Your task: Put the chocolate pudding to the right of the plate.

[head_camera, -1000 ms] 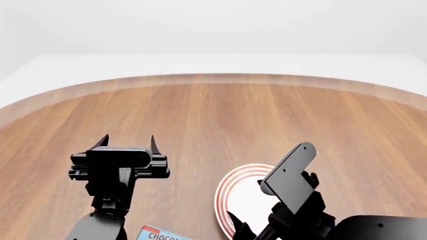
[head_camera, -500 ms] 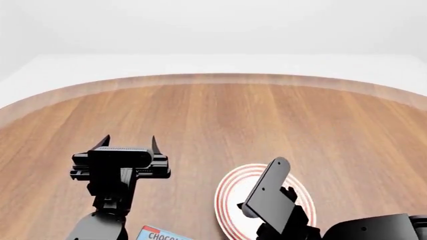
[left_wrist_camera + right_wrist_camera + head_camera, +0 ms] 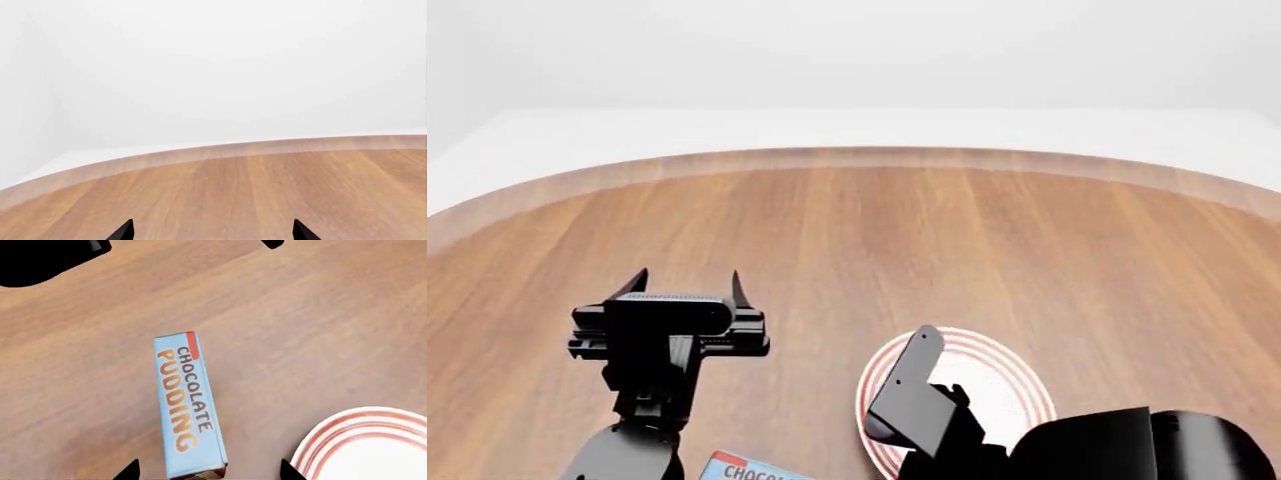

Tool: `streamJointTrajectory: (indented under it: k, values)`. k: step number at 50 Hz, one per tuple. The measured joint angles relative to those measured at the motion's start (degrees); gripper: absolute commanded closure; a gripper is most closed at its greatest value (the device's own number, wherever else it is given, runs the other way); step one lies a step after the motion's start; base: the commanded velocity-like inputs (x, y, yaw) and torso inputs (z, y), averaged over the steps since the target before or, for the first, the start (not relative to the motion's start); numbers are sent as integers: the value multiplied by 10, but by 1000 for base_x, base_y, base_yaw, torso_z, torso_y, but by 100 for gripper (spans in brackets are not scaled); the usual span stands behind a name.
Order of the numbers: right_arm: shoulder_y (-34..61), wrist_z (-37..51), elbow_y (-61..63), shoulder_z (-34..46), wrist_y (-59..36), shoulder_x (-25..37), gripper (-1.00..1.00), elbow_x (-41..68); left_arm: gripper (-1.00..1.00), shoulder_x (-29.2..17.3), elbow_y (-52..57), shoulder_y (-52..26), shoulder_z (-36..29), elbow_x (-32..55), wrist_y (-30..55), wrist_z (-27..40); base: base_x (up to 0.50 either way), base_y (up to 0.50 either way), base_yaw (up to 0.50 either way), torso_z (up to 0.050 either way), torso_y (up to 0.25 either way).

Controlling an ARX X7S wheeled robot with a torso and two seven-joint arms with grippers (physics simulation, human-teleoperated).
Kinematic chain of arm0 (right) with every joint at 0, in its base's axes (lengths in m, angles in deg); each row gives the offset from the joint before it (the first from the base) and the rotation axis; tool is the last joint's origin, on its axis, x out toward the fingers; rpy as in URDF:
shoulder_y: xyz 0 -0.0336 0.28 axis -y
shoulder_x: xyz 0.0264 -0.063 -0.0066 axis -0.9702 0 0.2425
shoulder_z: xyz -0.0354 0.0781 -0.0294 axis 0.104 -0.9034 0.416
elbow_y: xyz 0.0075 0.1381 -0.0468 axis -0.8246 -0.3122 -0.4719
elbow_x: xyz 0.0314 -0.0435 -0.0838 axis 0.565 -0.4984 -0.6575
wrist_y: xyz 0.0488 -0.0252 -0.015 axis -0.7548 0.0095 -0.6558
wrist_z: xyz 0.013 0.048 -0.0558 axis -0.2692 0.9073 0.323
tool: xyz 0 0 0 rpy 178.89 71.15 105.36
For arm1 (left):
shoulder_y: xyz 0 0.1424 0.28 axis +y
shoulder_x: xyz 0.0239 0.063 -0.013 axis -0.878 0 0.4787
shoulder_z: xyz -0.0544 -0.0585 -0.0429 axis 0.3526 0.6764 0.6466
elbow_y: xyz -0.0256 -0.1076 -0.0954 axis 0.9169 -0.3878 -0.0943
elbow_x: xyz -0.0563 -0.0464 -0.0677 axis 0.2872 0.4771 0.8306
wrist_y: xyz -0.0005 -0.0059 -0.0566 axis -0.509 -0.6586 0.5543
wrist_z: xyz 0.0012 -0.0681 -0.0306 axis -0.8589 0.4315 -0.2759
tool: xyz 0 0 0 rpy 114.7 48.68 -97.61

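- Wood table (image 3: 961,230); pudding (image 3: 185,405) lies flat near plate (image 3: 367,440)
- Your right gripper (image 3: 208,471) spread above pudding; left gripper (image 3: 689,283) spread, empty

Round wooden table (image 3: 961,240), chocolate pudding (image 3: 187,405) lying flat beside, apart from, the red-ringed plate (image 3: 367,445)

A bare simulated tabletop set, not a lived-in room.

A broad wooden table (image 3: 961,240) with a curved edge sits against blank white walls (image 3: 233,65) and a white floor, all flatly rendered. The only props are a red-ringed plate (image 3: 373,445) and a chocolate pudding (image 3: 187,405) carton lying on the wood.
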Motion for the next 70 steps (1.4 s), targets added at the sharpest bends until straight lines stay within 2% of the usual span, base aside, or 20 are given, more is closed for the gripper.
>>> streamJointTrajectory:
  k: [26,56,57,70]
  values:
    - [36,-107,-114,140,56,-41,-100,-123,-100,-5,7,-3,-8,6,4,6,0,0,0,0,0]
    - [30,-180,-217,237,111,-70,-100,-190,-100,-11,12,-3,-16,12,4,12,0,0,0,0,0]
    - [29,-181,-219,238,112,-70,100,-191,-100,-11,12,-3,-16,12,5,12,0,0,0,0,0]
    - [30,-174,-233,240,117,-73,100,-191,-100,-15,13,-2,-16,16,4,15,0,0,0,0,0]
